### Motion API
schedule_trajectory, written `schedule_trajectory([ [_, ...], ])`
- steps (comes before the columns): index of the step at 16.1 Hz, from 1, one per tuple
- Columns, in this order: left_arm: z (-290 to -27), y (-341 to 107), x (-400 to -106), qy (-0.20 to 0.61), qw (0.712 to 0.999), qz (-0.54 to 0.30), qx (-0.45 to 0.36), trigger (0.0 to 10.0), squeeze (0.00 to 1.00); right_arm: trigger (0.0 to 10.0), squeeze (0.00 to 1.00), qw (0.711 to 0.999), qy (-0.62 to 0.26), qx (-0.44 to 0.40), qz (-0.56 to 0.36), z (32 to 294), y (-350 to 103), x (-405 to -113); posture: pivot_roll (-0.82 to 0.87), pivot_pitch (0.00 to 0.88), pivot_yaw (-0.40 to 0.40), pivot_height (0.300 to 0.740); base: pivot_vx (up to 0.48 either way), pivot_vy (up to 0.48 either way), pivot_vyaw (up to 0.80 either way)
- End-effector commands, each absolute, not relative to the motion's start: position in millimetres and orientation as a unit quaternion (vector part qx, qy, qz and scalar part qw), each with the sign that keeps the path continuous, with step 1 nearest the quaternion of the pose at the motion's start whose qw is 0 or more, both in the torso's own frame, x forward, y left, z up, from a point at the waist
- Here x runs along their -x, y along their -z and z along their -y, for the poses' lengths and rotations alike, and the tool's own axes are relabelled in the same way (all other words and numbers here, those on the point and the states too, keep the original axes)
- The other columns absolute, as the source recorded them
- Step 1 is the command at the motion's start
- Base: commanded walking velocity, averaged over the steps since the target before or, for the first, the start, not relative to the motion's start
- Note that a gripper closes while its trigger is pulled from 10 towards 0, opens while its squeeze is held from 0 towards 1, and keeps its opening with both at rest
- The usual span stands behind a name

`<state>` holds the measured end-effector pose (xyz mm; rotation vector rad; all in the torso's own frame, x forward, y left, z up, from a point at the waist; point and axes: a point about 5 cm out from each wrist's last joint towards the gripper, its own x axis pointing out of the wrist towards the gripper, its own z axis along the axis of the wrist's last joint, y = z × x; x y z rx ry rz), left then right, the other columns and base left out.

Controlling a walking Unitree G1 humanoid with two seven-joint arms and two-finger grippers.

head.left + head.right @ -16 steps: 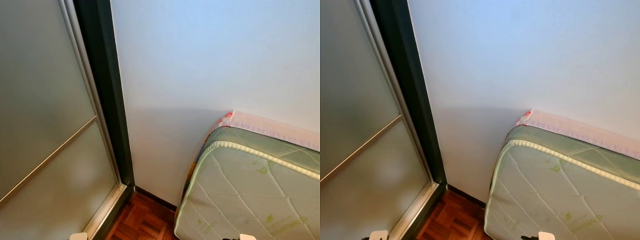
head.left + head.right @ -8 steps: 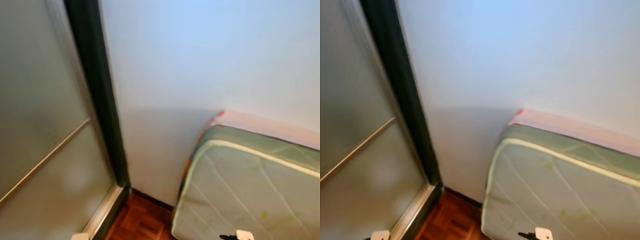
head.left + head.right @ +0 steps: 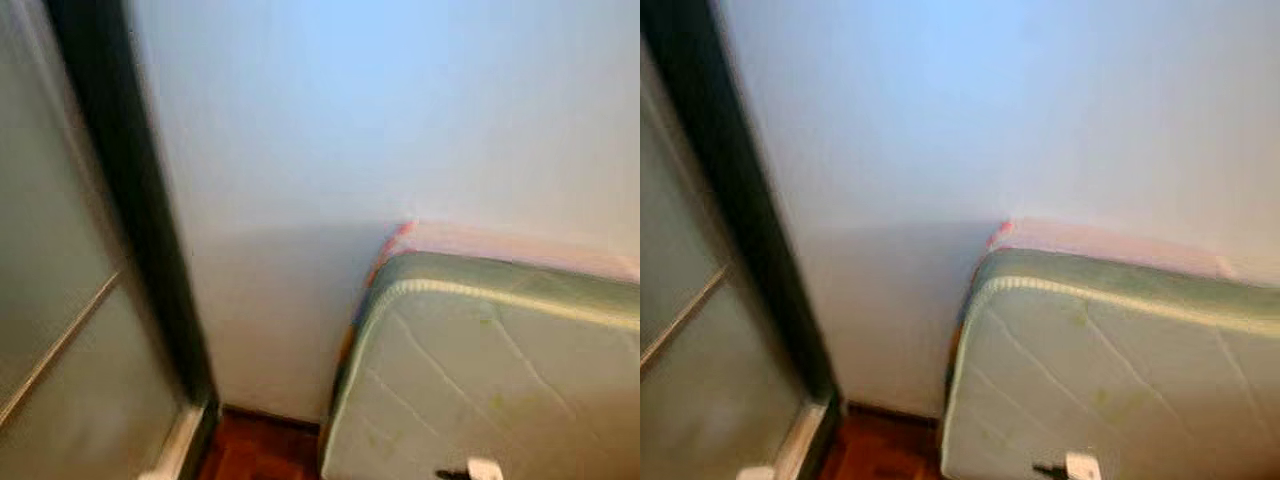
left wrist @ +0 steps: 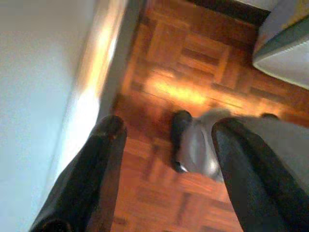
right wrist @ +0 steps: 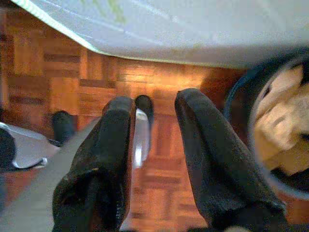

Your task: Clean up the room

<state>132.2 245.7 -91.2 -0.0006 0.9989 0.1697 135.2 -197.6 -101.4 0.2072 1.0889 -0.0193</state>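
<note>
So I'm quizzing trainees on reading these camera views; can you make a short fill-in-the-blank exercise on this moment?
1. The green quilted mattress leans against the white ____.
2. The floor under the robot is made of ____.
3. The left pincer hangs over the floor with its fingers ____.
4. The right pincer holds ____ between its fingers.

Missing words: wall; wood; open; nothing

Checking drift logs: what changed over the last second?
The camera panned right: the dark door frame and mattress slid left in view, now blurred. Neither moved itself. The left gripper and right gripper hang open, holding nothing.
</note>
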Motion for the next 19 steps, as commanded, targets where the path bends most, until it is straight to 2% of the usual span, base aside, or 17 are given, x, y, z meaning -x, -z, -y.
schedule_trajectory([
  [1,-239,93,-134,-0.077,0.874,-0.480,0.012,10.0,0.00,10.0,0.00,0.847,0.018,-0.092,-0.523,206,101,-132,0.17,0.000,-0.072,0.740,0.000,0.000,-0.76],
  [5,-240,92,-135,-0.075,0.875,-0.479,0.009,10.0,0.00,10.0,0.00,0.847,0.017,-0.094,-0.524,205,102,-132,0.16,0.000,-0.070,0.740,0.000,0.000,-0.76],
  [12,-227,93,-142,-0.059,0.873,-0.484,0.007,10.0,0.00,10.0,0.00,0.844,0.014,-0.090,-0.528,206,102,-130,0.16,0.000,-0.068,0.740,0.000,0.000,-0.76],
  [16,-238,93,-136,-0.060,0.871,-0.488,-0.003,10.0,0.00,10.0,0.00,0.845,0.014,-0.091,-0.527,207,102,-129,0.16,0.000,-0.073,0.740,0.000,0.000,-0.76],
  [19,-241,93,-133,-0.037,0.867,-0.496,-0.022,10.0,0.00,10.0,0.00,0.852,0.039,-0.114,-0.509,211,100,-132,0.15,0.000,-0.072,0.740,0.000,-0.192,0.00],
])
